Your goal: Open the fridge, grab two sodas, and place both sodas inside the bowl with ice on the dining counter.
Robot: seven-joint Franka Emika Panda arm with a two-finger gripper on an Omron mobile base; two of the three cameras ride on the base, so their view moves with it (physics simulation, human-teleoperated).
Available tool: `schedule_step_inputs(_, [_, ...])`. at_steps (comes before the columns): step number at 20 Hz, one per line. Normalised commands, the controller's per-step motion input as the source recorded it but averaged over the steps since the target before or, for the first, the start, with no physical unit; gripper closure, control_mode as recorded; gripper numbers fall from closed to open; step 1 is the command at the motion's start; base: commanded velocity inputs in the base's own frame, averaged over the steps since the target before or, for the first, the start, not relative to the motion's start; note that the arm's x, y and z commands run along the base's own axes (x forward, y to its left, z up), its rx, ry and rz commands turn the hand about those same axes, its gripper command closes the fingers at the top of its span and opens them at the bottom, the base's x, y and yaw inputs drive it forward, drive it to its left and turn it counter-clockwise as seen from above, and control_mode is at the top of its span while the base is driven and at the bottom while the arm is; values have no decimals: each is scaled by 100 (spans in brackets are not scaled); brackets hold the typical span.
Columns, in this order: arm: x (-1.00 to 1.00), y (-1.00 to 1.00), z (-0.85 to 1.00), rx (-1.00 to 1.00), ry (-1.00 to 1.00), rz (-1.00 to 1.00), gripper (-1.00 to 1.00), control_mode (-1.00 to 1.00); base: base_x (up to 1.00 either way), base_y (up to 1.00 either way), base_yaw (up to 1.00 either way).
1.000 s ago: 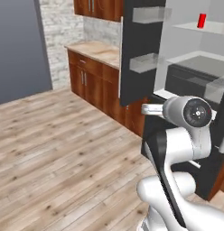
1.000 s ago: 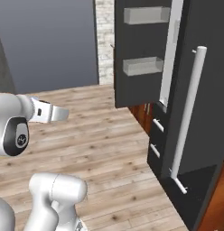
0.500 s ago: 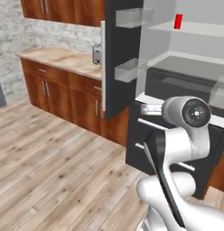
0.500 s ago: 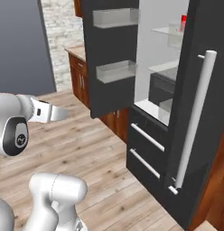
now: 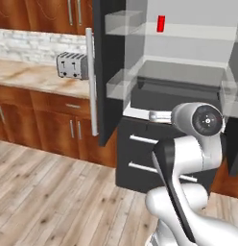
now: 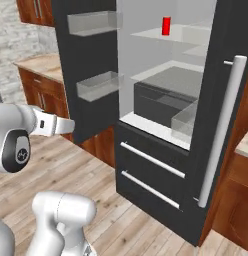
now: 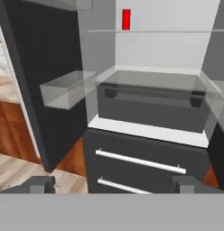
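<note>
You have the tall dark grey fridge [image 6: 161, 165] straight ahead with both upper doors swung wide, so its white interior is open to you between them. The left door [image 5: 109, 72] stands edge-on toward you in the left base view, its long white vertical bar handle [image 5: 90, 81] running down its outer face and clear plastic bins [image 6: 96, 85] jutting from its inner side; the right door [image 6: 216, 125], with its own white bar handle [image 6: 221, 130], projects toward you on the other side. Between these two doors lies your corridor, and the pale wood plank floor [image 5: 53, 192] in front of the fridge's two lower drawers [image 7: 141, 160] is bare. Left of the fridge, a brown wood wall cabinet run with a beige stone top [image 5: 29, 77] carries a silver toaster [image 5: 72, 65], well apart from the arm. Your white arm is folded, its forearm reaching level toward the fridge at about the height of the lower door bin. The two-finger gripper [image 7: 114, 184] shows just its two dark fingertips [image 7: 40, 182] at the bottom of the hand view, spread wide apart with nothing between them. The small red cylindrical soda can [image 6: 166, 25] stands upright on a clear upper shelf [image 7: 159, 31] deep inside, above the dark drawer compartment [image 6: 166, 100], well apart from the gripper.
</note>
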Motion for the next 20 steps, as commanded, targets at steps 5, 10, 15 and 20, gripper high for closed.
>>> schedule_step_inputs(5, [0, 0, 0, 0, 0, 0, -100, 100, 48, 0, -45])
schedule_step_inputs(10, [0, 0, 0, 0, 0, 0, -100, 100, 55, 2, -45])
schedule_step_inputs(15, [0, 0, 0, 0, 0, 0, -100, 100, 82, 28, -37])
schedule_step_inputs(20, [0, 0, 0, 0, 0, 0, -100, 100, 72, 33, -33])
